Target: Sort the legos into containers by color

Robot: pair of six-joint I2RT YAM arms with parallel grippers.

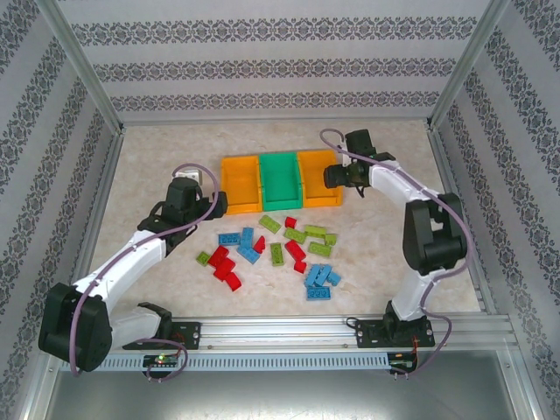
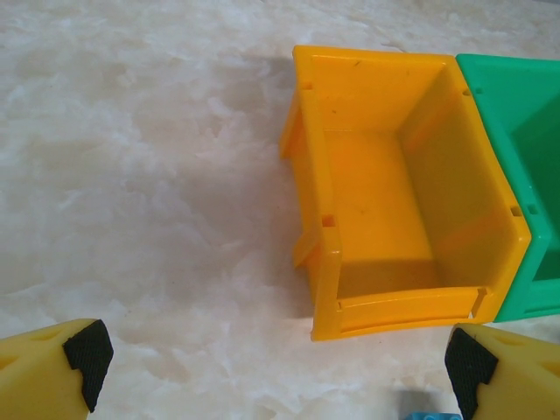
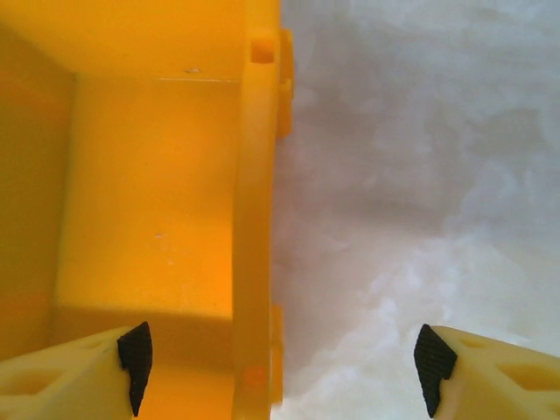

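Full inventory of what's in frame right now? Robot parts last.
small studded plastic lego bricks: about two dozen; red, blue, light green; scattered on the table in front of the bins
left orange plastic bin: one, orange, left end of joined row
green plastic bin: one, green, middle
right orange plastic bin: one, orange, right end
marbled tabletop: one, beige
left gripper: open, by the left orange bin
right gripper: open, straddling the right orange bin's outer wall

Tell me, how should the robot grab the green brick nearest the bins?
Pinch the green brick across its narrow width, on the two long sides, coming straight down. It lies flat and slanted on the table with bare space beside both long sides, so there should be room.
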